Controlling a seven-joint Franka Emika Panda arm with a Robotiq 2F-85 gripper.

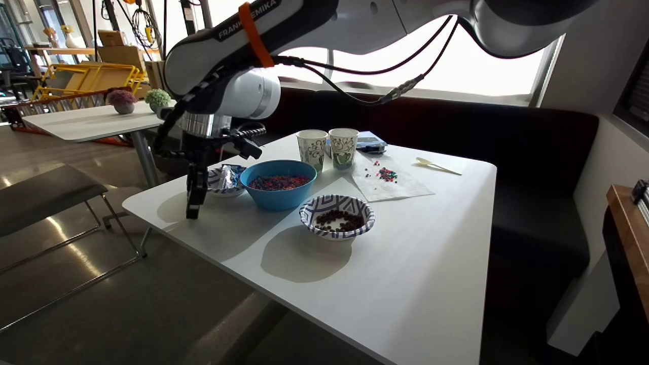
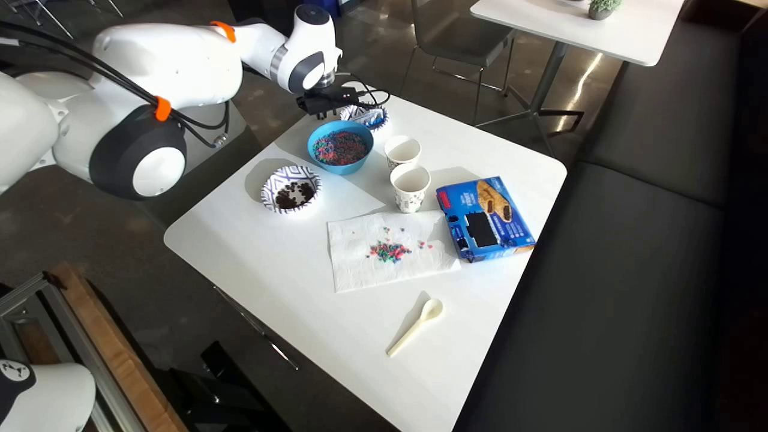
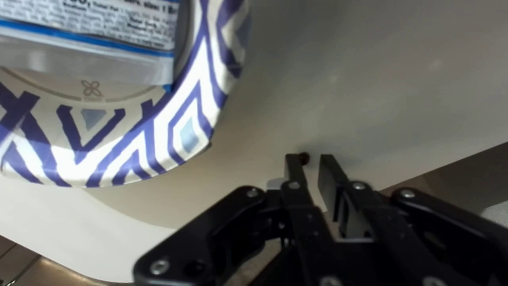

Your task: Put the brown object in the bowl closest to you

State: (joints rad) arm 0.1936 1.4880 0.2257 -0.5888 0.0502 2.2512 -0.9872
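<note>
My arm [image 2: 171, 66]: smooth white, rounded, with black in places. Black panel [image 1: 299, 19] reads FRANK, then EMIKA, lettering [image 1: 231, 31] pale, partly covered by an orange band [image 1: 255, 35]. Black cables [image 1: 290, 61] run along me; silvery connector [image 1: 403, 90] on them. Round metal collar [image 1: 203, 124], silver-grey and shiny. Black round joint [image 2: 114, 153] carries a white disc [image 2: 159, 171]. My gripper [image 3: 310, 159]: mostly matte black, straight slim fingers [image 3: 295, 174], linked side bars [image 3: 210, 230], bright round screws [image 3: 160, 267].

Lab or office break area suggested: worktop [image 2: 270, 258] flanked by booth bench [image 2: 606, 288]; boxes [image 1: 120, 57] stacked far left in an exterior view.
</note>
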